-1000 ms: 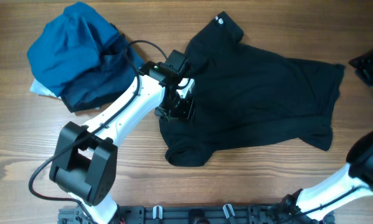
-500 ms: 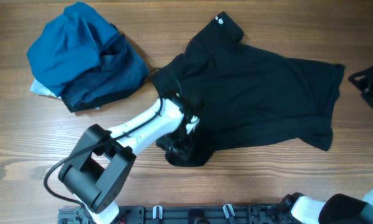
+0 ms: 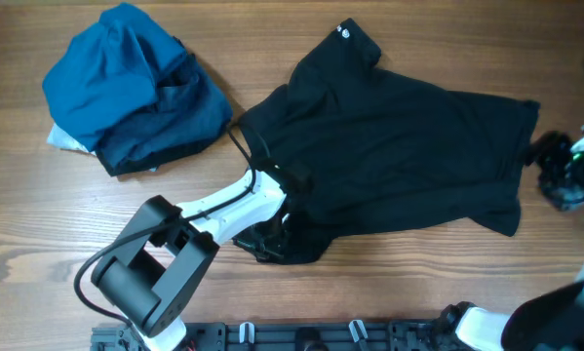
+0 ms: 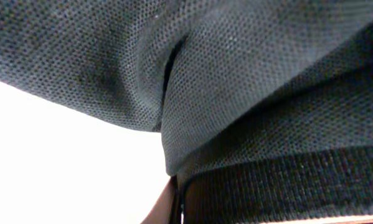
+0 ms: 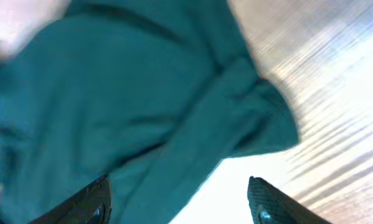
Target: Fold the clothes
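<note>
The clothes (image 3: 399, 146) include one black shirt lying spread across the middle and right of the table, with its small white logo (image 3: 344, 30) at the far edge. My left gripper (image 3: 270, 239) is buried in the shirt's near-left sleeve and shut on it. In the left wrist view black knit (image 4: 236, 74) and a ribbed cuff (image 4: 298, 186) fill the picture, hiding the fingers. My right gripper (image 3: 553, 174) hovers just off the shirt's right hem and stands open. Between its fingers (image 5: 89, 202) the right wrist view shows a fabric corner (image 5: 124, 106) with a teal tint.
A bright-blue and navy bundle (image 3: 126, 83) sits at the far left, with a pale scrap (image 3: 62, 141) under its edge. Bare wooden table (image 3: 418, 283) runs along the near side. The left arm (image 3: 214, 210) lies across the table toward the sleeve.
My left gripper moved from the shirt's left middle down to the near-left sleeve and shut on it. My right gripper came in from the right edge toward the hem and opened wider.
</note>
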Available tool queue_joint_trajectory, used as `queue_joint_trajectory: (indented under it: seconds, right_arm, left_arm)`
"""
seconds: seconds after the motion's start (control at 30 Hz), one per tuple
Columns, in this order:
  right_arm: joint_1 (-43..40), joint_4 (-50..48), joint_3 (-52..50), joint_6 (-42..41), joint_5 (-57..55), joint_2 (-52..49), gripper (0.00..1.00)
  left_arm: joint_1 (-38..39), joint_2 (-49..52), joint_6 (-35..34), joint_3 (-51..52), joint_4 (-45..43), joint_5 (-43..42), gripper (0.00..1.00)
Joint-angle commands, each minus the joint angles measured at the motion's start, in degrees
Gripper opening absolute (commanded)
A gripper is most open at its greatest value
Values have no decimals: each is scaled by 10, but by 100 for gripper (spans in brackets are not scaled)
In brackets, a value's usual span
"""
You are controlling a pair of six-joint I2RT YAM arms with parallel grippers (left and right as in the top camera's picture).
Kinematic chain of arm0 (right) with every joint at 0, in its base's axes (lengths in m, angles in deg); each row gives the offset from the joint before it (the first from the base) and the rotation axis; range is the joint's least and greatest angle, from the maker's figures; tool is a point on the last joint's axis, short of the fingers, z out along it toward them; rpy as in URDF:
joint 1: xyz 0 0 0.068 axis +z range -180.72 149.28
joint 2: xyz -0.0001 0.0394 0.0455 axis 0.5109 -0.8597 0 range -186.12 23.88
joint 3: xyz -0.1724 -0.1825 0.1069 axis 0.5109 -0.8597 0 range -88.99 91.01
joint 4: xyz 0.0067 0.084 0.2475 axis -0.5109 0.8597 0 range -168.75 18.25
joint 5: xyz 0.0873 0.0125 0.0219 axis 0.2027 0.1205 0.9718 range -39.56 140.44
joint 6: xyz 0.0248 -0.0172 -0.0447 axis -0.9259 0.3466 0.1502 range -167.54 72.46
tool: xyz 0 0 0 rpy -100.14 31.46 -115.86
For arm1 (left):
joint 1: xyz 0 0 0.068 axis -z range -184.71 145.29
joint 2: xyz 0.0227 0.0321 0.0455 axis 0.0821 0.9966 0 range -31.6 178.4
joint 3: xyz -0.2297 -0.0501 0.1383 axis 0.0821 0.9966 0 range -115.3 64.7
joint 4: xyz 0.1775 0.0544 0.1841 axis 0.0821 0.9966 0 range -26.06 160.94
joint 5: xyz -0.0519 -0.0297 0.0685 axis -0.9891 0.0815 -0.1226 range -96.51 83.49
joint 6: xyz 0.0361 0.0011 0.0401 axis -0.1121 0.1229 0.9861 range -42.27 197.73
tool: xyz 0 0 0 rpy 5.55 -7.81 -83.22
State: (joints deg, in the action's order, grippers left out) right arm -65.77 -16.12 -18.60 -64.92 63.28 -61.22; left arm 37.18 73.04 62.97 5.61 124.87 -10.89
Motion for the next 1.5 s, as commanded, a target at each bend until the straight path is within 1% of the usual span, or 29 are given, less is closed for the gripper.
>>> queue_joint_trajectory:
  seconds: [0.0,0.13,0.2,0.23,0.33,0.43,0.53,0.57,0.67,0.77,0.83,1.03,1.17,1.3,1.37,1.47]
  right_arm:
    - [-30,-56,-84,-68,-86,-37,70]
    - [-51,-106,-123,-71,-79,-81,57]
    - [-51,-133,-130,-70,-79,-103,56]
    - [-51,-159,-131,-70,-59,-123,56]
    - [-51,-183,-131,-72,-53,-141,55]
    - [-51,-194,-131,-83,-35,-158,40]
    - [-50,-191,-131,-68,-9,-167,9]
    - [-52,-187,-128,-54,-14,-162,4]
    - [-67,-152,-101,-48,-31,-136,4]
    - [-91,-97,-54,-19,-31,-86,4]
    - [-95,-40,-27,4,-36,-26,4]
    - [-95,50,-28,2,-87,93,4]
    - [-95,61,-39,-12,-103,111,4]
    - [-91,31,-71,-11,-92,110,4]
    - [-84,18,-79,-6,-79,104,4]
    - [-68,-2,-81,-6,-66,89,4]
  left_arm:
    - [-2,-19,-11,-6,-3,-7,4]
    - [-20,-19,-11,-6,-3,-7,4]
    - [-33,-19,-11,-6,-3,-7,4]
    - [-46,-19,-11,-6,-3,-7,4]
    - [-54,-19,-12,-5,-3,-7,4]
    - [-55,-19,-12,-6,-3,-7,4]
    - [-55,-19,-12,-6,-3,-7,4]
    - [-55,-19,-12,-6,-3,-7,4]
    - [-55,-19,-12,-6,0,-7,4]
    - [-55,-20,-12,-6,-3,-9,4]
    - [-56,-20,-12,-12,-9,-44,4]
    - [-69,-35,-12,-46,22,-46,4]
    - [-83,-59,-11,-58,32,-46,4]
    - [-84,-94,-5,-75,27,-44,4]
    - [-86,-103,-5,-86,0,-26,4]
    - [-95,-112,-5,-100,-67,-10,4]
